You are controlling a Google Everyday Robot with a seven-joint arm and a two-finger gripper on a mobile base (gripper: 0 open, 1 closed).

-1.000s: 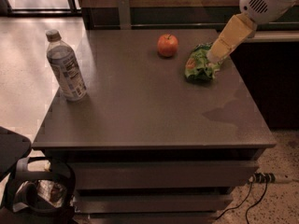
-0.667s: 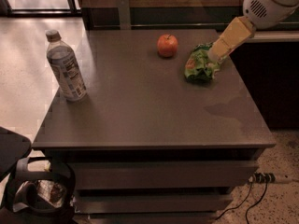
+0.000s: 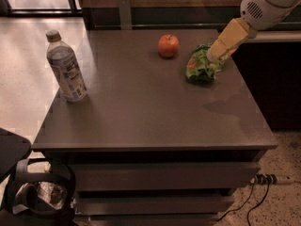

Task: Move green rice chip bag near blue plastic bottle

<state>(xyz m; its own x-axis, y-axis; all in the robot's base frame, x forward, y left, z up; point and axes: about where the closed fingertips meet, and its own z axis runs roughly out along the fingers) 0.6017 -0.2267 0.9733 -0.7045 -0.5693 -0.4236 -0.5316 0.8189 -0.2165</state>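
Observation:
The green rice chip bag point(image 3: 201, 66) lies crumpled at the table's far right. The blue plastic bottle point(image 3: 66, 68) stands upright near the table's left edge, far from the bag. My gripper point(image 3: 215, 55) comes down from the upper right on a tan and white arm and hovers open above the bag's upper right part. Its tips do not touch the bag.
An orange-red apple point(image 3: 168, 45) sits to the left of the bag at the far side. The grey table point(image 3: 141, 107) has drawers below. A dark counter stands to the right. A cable and a power strip point(image 3: 268, 179) lie on the floor at lower right.
The arm and gripper have moved slightly, still above the bag's upper right. The bag, apple and bottle have not visibly moved.

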